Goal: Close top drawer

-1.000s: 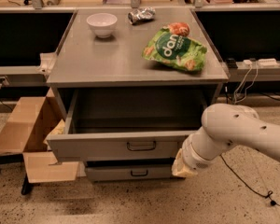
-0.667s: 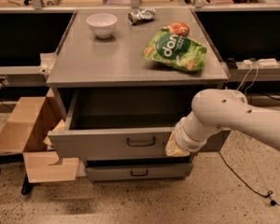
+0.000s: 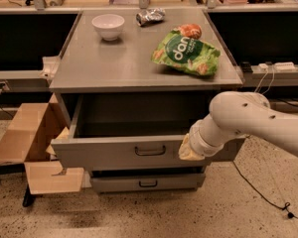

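The top drawer (image 3: 114, 152) of the grey cabinet is pulled out. Its grey front has a small dark bail handle (image 3: 150, 150) at the centre, and its inside looks dark. My white arm comes in from the right, and my gripper (image 3: 188, 150) is at the right part of the drawer front, close against it or touching it. The fingers show at the end of the wrist.
A lower drawer (image 3: 144, 182) sits almost shut below. On the cabinet top (image 3: 114, 63) are a white bowl (image 3: 108, 26), a green chip bag (image 3: 187, 52), an orange fruit (image 3: 189, 31) and a crushed can (image 3: 150, 16). An open cardboard box (image 3: 30, 143) stands at the left. Cables trail on the floor at the right.
My arm has swung left and up from the lower right to the right end of the drawer front. The drawer looks about as far out as before.
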